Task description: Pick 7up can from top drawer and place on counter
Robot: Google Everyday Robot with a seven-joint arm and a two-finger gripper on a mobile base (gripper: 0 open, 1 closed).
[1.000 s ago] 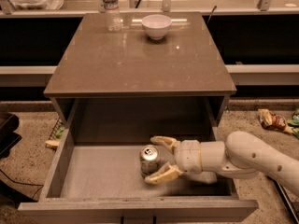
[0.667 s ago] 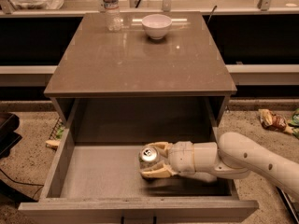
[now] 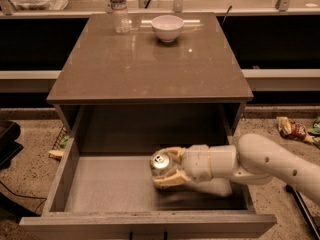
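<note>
Inside the wide, shallow grey-brown top drawer (image 3: 105,184), near its middle, the cream two-finger gripper (image 3: 164,169) was clamped on the small silver aluminium 7up can (image 3: 160,161), below the glossy brown-grey counter (image 3: 150,64).

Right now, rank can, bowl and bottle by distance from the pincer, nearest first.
Pincer is down in the drawer.
1. Can: gripped, near the middle of the drawer.
2. Bowl: counter, back centre.
3. Bottle: counter, back left.

Dim warm light glints on the counter (image 3: 125,69); blur smears the claw (image 3: 159,167) gripping the 7up can (image 3: 161,161) in the drawer (image 3: 105,184).
</note>
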